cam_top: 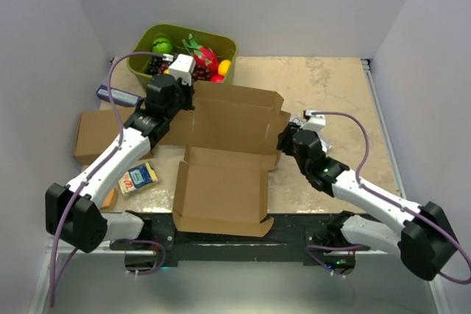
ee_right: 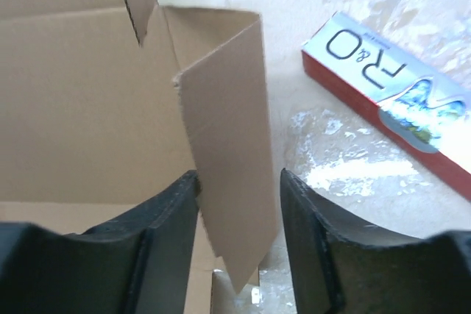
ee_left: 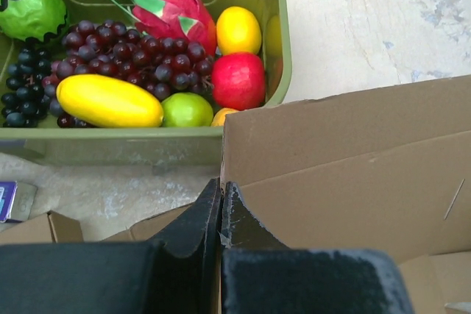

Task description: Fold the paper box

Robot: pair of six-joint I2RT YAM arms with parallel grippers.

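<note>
The paper box (cam_top: 224, 182) lies half open in the middle of the table, its lid panel (cam_top: 232, 119) raised at the back. My left gripper (cam_top: 182, 101) is shut on the lid's left edge. In the left wrist view its fingers (ee_left: 221, 189) pinch that cardboard edge (ee_left: 353, 159). My right gripper (cam_top: 283, 140) sits at the box's right side. Its jaws (ee_right: 239, 174) stand apart around the upright side flap (ee_right: 228, 123). The left finger touches the flap and a gap shows on the right.
A green tub (cam_top: 145, 40) of fruit stands at the back left, just beyond the lid. Another brown cardboard box (cam_top: 96, 136) lies at the left. A small blue pack (cam_top: 138, 179) lies near the left arm. A red and blue carton (ee_right: 390, 82) lies right of the flap.
</note>
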